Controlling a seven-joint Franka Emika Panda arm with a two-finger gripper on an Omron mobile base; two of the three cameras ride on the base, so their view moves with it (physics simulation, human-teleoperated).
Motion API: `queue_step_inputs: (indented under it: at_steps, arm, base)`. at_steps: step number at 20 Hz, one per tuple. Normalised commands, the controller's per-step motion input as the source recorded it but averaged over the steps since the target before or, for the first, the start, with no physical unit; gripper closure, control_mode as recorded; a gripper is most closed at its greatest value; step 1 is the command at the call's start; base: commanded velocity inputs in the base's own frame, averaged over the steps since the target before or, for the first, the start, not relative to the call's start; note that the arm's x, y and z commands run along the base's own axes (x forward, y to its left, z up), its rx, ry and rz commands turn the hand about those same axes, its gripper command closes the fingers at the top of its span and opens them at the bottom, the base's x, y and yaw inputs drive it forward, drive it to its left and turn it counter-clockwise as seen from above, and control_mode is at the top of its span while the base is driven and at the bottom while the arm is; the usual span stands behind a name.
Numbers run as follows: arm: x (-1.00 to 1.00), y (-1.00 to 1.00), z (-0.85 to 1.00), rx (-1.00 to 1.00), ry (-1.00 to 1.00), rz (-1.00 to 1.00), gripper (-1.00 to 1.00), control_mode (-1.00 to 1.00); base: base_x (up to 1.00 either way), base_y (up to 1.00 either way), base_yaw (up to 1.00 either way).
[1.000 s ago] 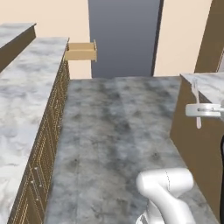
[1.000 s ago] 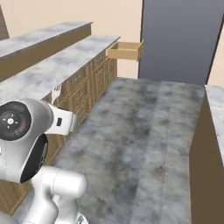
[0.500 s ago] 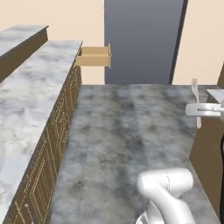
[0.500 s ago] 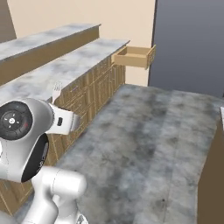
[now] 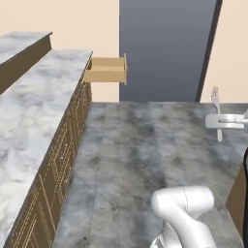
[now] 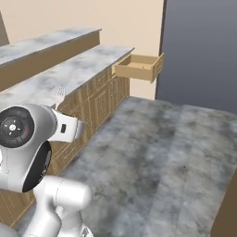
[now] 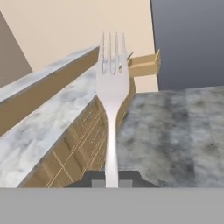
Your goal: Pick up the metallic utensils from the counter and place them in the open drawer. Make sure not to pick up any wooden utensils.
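The end effector (image 7: 112, 183) is clamping the fork (image 7: 112, 83), tines pointing ahead toward the open drawer (image 7: 144, 65), lying well beyond it and slightly right.

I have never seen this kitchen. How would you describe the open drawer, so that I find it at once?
Follow the long marble counter to its far end, next to the dark grey panel on the back wall. There the open drawer sticks out, a shallow light-tan wooden box. The other cabinet fronts below the counter sit flush; it alone is pulled out.
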Motion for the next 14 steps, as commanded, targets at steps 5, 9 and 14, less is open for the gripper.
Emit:
queue_step_inputs:
  at_steps: [5, 9, 14]
  arm:
    - [0.00, 0.00, 0.00, 0.00, 0.00, 0.00, 1.00, 1.00]
    - [0.00, 0.00, 0.00, 0.00, 0.00, 0.00, 1.00, 1.00]
    - [0.00, 0.00, 0.00, 0.00, 0.00, 0.00, 1.00, 1.00]
  base:
    - [1.00, 0.00, 0.00]
    - [1.00, 0.00, 0.00]
    - [1.00, 0.00, 0.00]
